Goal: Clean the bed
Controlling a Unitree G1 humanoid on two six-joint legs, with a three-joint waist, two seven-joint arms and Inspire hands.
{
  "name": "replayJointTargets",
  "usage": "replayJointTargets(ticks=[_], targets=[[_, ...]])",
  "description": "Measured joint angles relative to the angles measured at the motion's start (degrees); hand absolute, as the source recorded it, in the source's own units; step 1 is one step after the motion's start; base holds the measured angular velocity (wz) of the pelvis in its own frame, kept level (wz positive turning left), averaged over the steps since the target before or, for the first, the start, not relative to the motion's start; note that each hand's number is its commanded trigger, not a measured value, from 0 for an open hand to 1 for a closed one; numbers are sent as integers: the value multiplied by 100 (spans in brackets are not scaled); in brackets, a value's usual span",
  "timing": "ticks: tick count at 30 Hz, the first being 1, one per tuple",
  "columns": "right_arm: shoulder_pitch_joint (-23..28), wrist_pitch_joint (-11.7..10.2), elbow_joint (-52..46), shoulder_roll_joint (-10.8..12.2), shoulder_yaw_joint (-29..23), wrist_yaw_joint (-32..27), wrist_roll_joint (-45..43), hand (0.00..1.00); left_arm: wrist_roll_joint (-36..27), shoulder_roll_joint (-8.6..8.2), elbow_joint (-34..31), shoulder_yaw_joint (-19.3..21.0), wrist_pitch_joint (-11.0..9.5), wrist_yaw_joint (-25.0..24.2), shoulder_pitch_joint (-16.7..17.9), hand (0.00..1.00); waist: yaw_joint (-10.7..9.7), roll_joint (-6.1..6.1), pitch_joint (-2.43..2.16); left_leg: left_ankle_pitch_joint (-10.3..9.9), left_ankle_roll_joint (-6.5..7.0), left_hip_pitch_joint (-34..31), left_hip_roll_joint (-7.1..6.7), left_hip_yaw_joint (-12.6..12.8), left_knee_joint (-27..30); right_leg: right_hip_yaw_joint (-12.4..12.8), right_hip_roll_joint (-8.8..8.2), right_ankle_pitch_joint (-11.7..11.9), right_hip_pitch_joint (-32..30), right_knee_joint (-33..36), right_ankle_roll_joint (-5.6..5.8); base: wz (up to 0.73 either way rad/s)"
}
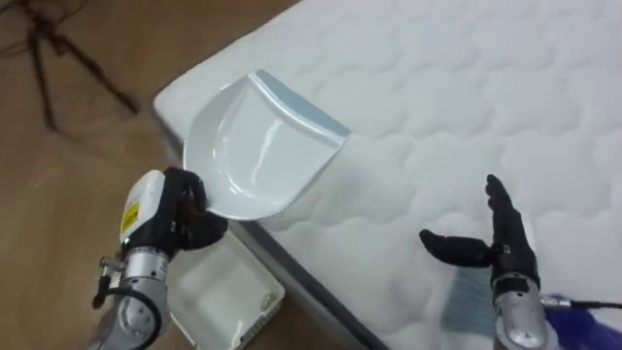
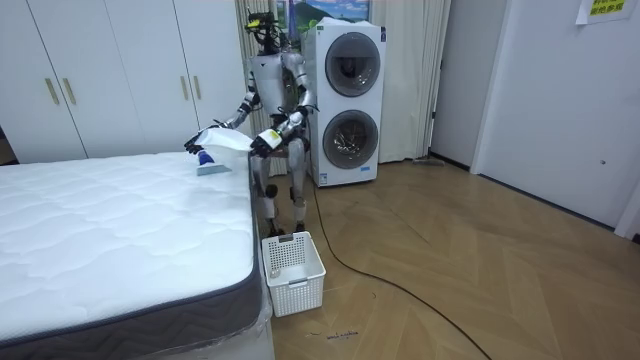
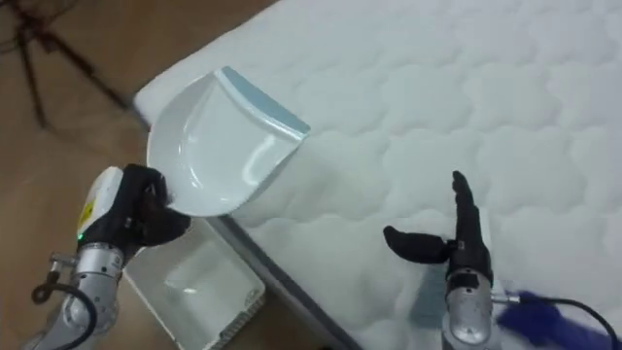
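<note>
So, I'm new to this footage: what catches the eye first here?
A white dustpan, gripped by the left robot hand, hangs over the mattress corner. The right robot hand hovers open above the mattress, and a white basket sits on the floor beside it.

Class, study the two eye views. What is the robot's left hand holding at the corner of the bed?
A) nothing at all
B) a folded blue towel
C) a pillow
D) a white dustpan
D: the left hand has its fingers curled round the rear edge of a white dustpan, held over the corner of the mattress.
</note>
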Motion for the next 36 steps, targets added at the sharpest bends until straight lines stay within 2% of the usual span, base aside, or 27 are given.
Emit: replayJointTargets(ticks=[1,2,3,4,5,6,7,9,12,14,17,18,19,20,21,22,23,24,25,26,28,31,32,33,36], targets=[[72,77,2,-14,-43,-24,1,0,-77,-167,-146,0,1,-15,56,100,40,23,1,-18,-30,170,-14,355,-186,-281,-439,-369,87,593,110,-141],[114,97,2,-11,-49,-43,14,0,-92,-220,-233,0,0,-33,88,100,88,17,0,-22,-51,240,-18,550,-238,-334,-690,-461,173,763,212,-150],[162,94,0,-9,-41,-35,66,0,-134,-270,-372,8,0,-85,141,100,161,-16,-10,-48,-114,331,-17,850,-214,-346,-1067,-480,361,748,405,-147],[167,90,-4,12,-27,-33,150,0,-146,-263,-411,32,0,-138,142,100,215,-63,-13,-68,-149,356,-15,847,-133,-334,-1246,-402,518,444,664,-148],[162,88,-9,16,-15,-27,178,0,-173,-254,-411,48,1,-182,134,100,277,-81,-7,-67,-150,359,-13,670,-100,-351,-1193,-393,536,312,712,-161],[146,81,-44,-5,29,-11,177,0,-282,-266,-412,100,3,-243,186,100,386,-66,-10,-67,-151,369,5,140,-37,-481,-1086,-361,623,122,694,-171],[90,58,-50,-8,128,0,170,0,-405,-270,-407,172,16,-303,242,100,430,1,6,-71,-159,345,94,-189,101,-456,-955,-225,761,-173,657,-147],[129,32,-76,14,193,38,170,0,-580,-262,-413,198,14,-456,228,100,220,16,2,-35,-219,341,239,-321,284,-503,-777,-132,969,-481,626,-46],[141,32,-302,42,183,133,172,0,-627,-291,-431,189,17,-581,250,100,37,-5,11,-14,-276,443,332,-238,317,-475,-642,-160,933,-454,576,-18],[168,18,-515,46,187,254,169,0,-705,-289,-430,184,22,-666,355,100,-10,-4,12,15,-326,485,389,-246,368,-380,-540,-168,942,-478,528,-37],[228,-55,-533,41,184,328,173,0,-811,-285,-430,189,26,-755,605,100,-34,-12,13,39,-368,504,637,-280,1037,-315,-376,-199,1185,-654,425,-53],[260,-53,-522,42,187,400,167,0,-811,-278,-426,197,29,-792,674,100,-36,-6,18,101,-457,420,744,-399,1518,-150,-347,-220,1272,-701,390,-74],[286,-48,-509,12,190,506,166,0,-810,-289,-421,199,29,-862,716,100,15,-27,35,269,-527,213,811,-736,2053,189,-301,-228,1331,-717,379,-85],[290,-47,-491,-9,194,547,163,0,-808,-313,-421,198,28,-891,746,100,91,-34,45,232,-509,153,781,-974,2175,363,-296,-228,1347,-710,379,-99],[296,-36,-466,-38,178,592,155,0,-801,-351,-425,195,26,-943,764,100,134,-45,56,23,-523,1,658,-1424,1974,613,-270,-229,1342,-682,383,-94],[336,-12,-472,-22,136,642,149,0,-797,-373,-431,196,24,-954,752,100,147,-53,56,-111,-539,-215,595,-1784,1646,824,-250,-240,1314,-641,402,-91],[367,-12,-494,-11,111,666,145,0,-797,-382,-442,202,22,-947,750,100,190,-50,50,-110,-545,-335,543,-2033,1417,955,-243,-245,1280,-600,418,-104],[440,-11,-569,-20,70,718,145,0,-792,-404,-477,210,20,-938,756,100,318,-48,48,17,-610,-523,450,-2557,932,1215,-209,-273,1182,-492,474,-119],[495,15,-614,-12,63,742,145,0,-796,-416,-485,240,19,-925,795,100,414,-68,22,231,-537,-588,353,-2955,879,1434,-178,-309,1083,-366,576,-116],[545,18,-668,-20,55,760,145,0,-799,-419,-490,240,18,-917,817,100,417,-67,-27,147,-513,-523,281,-3089,806,1443,-165,-297,1048,-369,604,-90],[618,6,-781,-14,30,828,169,0,-802,-388,-524,252,17,-831,836,100,412,-89,-32,147,-461,-360,222,-2903,673,1400,-197,-158,1091,-514,666,-60],[622,-34,-799,-9,-39,852,155,0,-802,-384,-654,253,-26,-826,857,100,399,-60,-42,151,-423,-156,109,-2893,483,1437,-202,-79,1192,-649,680,-30],[616,-35,-799,-8,-41,878,148,0,-805,-388,-657,254,-37,-825,852,65,395,-44,-45,156,-416,-115,94,-2893,439,1452,-203,-77,1199,-651,680,-15],[605,-35,-798,-8,-39,936,103,0,-806,-395,-657,251,-43,-826,842,0,371,8,-41,162,-415,-56,79,-2884,382,1463,-204,-79,1229,-655,682,-15],[600,-35,-799,-1,-41,1018,-54,0,-806,-453,-657,258,-45,-826,843,0,363,97,-12,167,-418,134,49,-2750,237,1567,-210,-147,1227,-553,689,-20]])
